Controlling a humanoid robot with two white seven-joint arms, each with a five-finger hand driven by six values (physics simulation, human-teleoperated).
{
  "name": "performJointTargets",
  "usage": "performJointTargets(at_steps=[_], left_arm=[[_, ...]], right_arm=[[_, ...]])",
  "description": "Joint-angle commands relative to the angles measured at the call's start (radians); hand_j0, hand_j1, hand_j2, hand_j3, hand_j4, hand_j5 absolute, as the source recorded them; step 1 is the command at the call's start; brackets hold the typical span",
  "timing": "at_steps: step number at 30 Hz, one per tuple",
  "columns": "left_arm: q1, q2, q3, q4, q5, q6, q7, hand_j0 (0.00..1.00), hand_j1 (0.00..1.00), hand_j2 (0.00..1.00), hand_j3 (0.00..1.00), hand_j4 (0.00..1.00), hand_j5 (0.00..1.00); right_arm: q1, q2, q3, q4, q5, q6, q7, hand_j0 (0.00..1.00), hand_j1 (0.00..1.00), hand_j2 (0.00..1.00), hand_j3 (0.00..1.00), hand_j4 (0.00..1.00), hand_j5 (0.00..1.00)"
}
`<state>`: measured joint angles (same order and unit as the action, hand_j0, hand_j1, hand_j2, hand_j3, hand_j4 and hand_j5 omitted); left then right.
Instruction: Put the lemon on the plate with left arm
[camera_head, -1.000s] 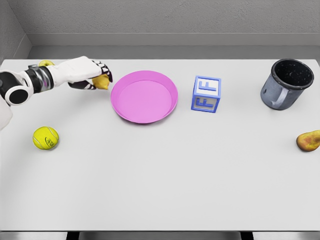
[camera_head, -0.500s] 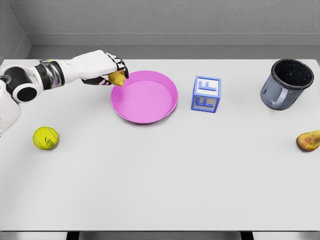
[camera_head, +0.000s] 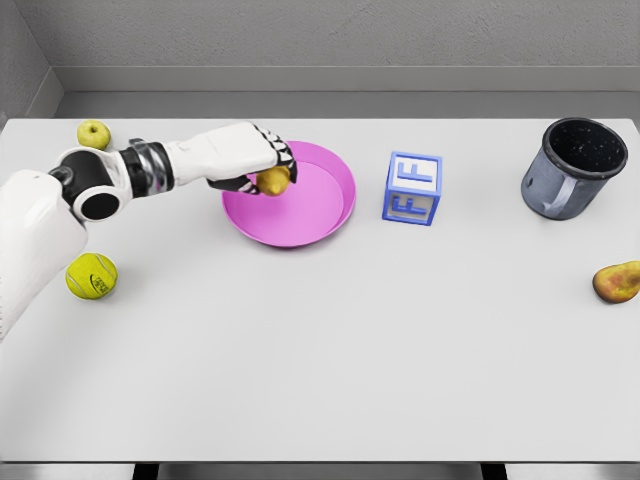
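The lemon (camera_head: 273, 181) sits in my left hand (camera_head: 250, 160), my fingers (camera_head: 281, 158) curled over its top so only its lower yellow side shows. I hold it over the left part of the pink plate (camera_head: 310, 205), inside the rim; whether it touches the plate's floor I cannot tell. My white arm reaches in from the left edge across the counter (camera_head: 320, 350) to get there.

Just right of the plate stands a blue and white letter block (camera_head: 412, 188), upright, apart from the rim. Farther right, near the back corner, is a dark speckled mug (camera_head: 572, 168), and a pear (camera_head: 616, 281) lies at the right edge. On my left, a tennis ball (camera_head: 91, 276) rests beside my forearm, and a small green apple (camera_head: 93, 133) sits at the back.
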<state>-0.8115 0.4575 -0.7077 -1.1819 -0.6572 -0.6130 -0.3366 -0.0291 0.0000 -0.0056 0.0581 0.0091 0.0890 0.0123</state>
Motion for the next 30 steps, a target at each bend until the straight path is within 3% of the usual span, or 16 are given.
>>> performJointTargets(at_steps=[1,2,3,12,15,19,21,26,30], left_arm=[[0.000,-0.008,0.002,-0.001,0.002,0.002,0.004,0.60,0.60,0.60,0.60,0.60,0.60],[0.000,-0.007,0.004,-0.001,0.004,0.002,0.005,0.74,0.74,0.74,0.74,0.74,0.74],[-0.002,-0.005,0.005,-0.001,0.004,0.002,0.005,1.00,1.00,1.00,1.00,1.00,1.00],[-0.003,0.018,0.014,-0.027,0.042,0.002,0.004,1.00,1.00,1.00,1.00,1.00,1.00],[0.000,0.165,0.002,-0.128,0.165,0.002,0.004,1.00,1.00,1.00,1.00,1.00,1.00],[0.008,0.372,-0.039,-0.217,0.255,0.002,0.004,1.00,1.00,1.00,1.00,1.00,1.00],[0.032,0.446,-0.039,-0.225,0.272,0.002,0.004,1.00,1.00,1.00,1.00,1.00,1.00],[0.068,0.553,-0.029,-0.225,0.272,0.002,0.014,1.00,1.00,1.00,1.00,1.00,1.00],[0.090,0.570,-0.027,-0.213,0.269,0.002,0.040,1.00,1.00,1.00,1.00,1.00,1.00]], right_arm=[[0.000,0.000,-0.001,0.000,0.000,0.000,0.000,1.00,1.00,1.00,1.00,1.00,1.00],[0.000,0.000,-0.001,0.000,0.000,0.000,0.000,1.00,1.00,1.00,1.00,1.00,1.00],[0.000,0.000,0.001,0.002,0.000,0.000,0.000,1.00,1.00,1.00,1.00,1.00,1.00],[0.000,0.000,0.001,0.000,0.000,0.000,0.000,1.00,1.00,1.00,1.00,1.00,1.00],[0.000,0.000,0.001,0.002,0.000,0.000,0.000,1.00,1.00,1.00,1.00,1.00,1.00],[0.000,0.000,0.001,0.002,0.000,0.000,0.000,1.00,1.00,1.00,1.00,1.00,1.00],[0.000,0.000,0.001,0.000,0.000,0.000,0.000,1.00,1.00,1.00,1.00,1.00,1.00],[0.000,0.000,-0.001,0.000,0.000,0.000,0.000,1.00,1.00,1.00,1.00,1.00,1.00],[0.000,0.000,-0.001,0.000,0.000,0.000,0.000,1.00,1.00,1.00,1.00,1.00,1.00]])
